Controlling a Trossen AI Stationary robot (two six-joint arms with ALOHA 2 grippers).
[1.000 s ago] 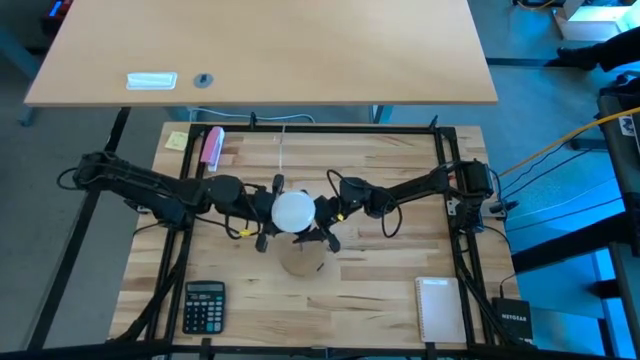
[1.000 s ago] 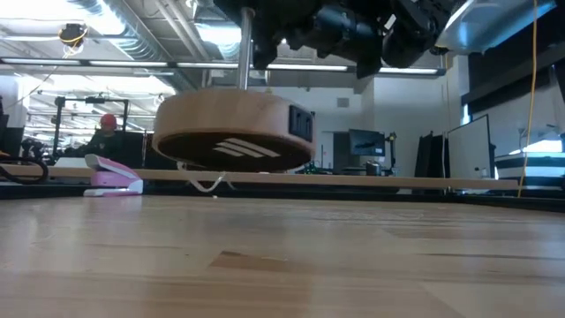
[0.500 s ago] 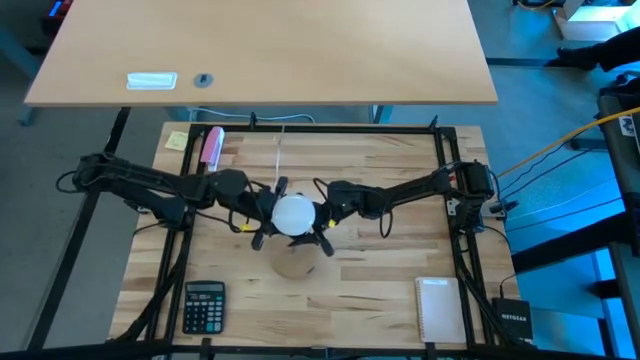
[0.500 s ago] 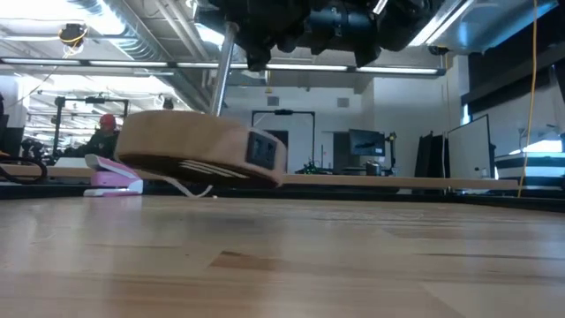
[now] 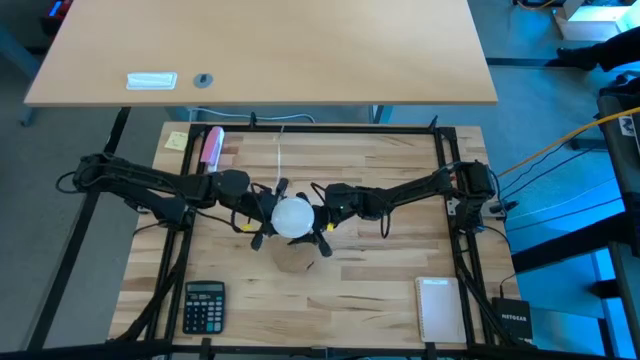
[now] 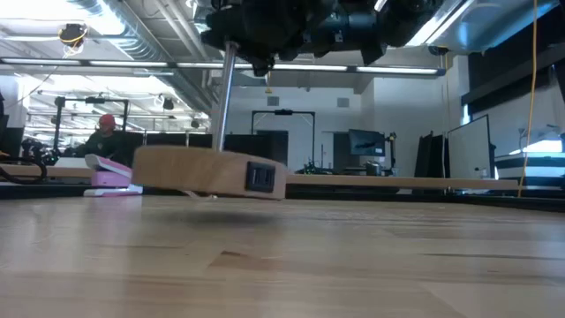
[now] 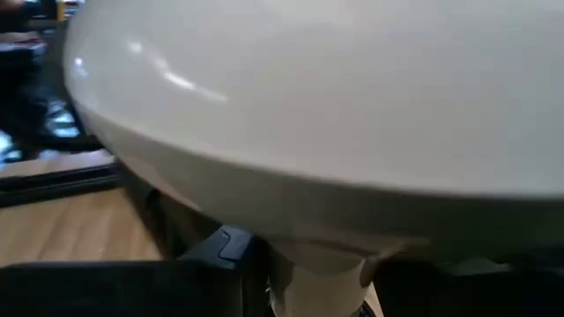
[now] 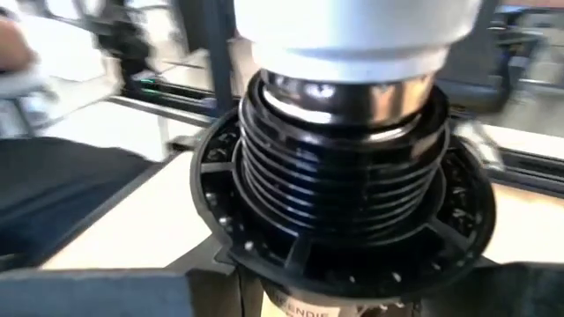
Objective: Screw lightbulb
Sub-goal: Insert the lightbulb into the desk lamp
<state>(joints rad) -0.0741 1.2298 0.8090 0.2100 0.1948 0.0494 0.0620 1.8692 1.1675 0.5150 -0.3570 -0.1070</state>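
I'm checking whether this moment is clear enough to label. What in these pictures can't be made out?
- High view: the lightbulb covers the socket and both end effectors' tips, so neither grasp shows.
- Low view: the arms are cut off by the top edge; the wooden base shows, the bulb does not.
- Left wrist view: the globe fills the picture and hides the table.
- Right wrist view: the black socket shows, but how deep the bulb's metal base sits is hidden.

The lightbulb is showing frosted white above a ribbed black socket. The wooden base is looking tan, the stapler pink, the calculator black, and the counter pale striped wood.
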